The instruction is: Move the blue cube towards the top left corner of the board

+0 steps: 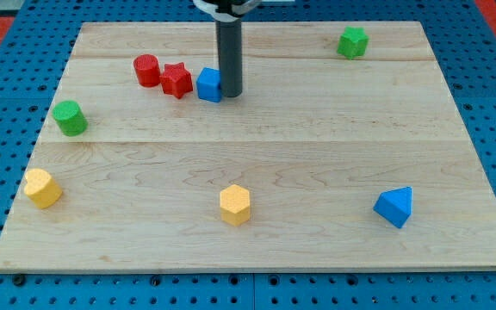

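Tool: straight dark rod, no jaws to open or close, nothing held; my tip (pixel 230 93) planted on the tabletop, touching the right side of the small blue cube (pixel 209 84), or just shy of touching.

Blue cube: upper middle of the frame, left of centre, on the pale wooden tabletop (pixel 257 151); well short of the upper-left corner.

Neighbour in the path: red star-shaped block (pixel 176 79) just beside the blue cube on its left, touching or nearly so; red cylinder block (pixel 147 70) next to the star, further left.

Other blocks: green cylinder block (pixel 70 118) at the left edge, yellow block (pixel 41 188) lower left, yellow hexagonal block (pixel 235 204) lower centre, blue triangular block (pixel 394 207) lower right, green block (pixel 352 41) upper right; all well apart from the action.

Stage, as judged: push set up from the right, most of the travel not yet done.

Risk one: straight leftward shove likely to drive the cube into the red star and cylinder, bulldozing all three together.

Risk two: off-centre contact on the cube's face, causing it to spin and slip off the tip.

Risk three: a jammed chain deflecting the cube down-frame instead of toward the corner.

Safer line, as judged: contact from the cube's lower right, angling it up-frame past the red pair.
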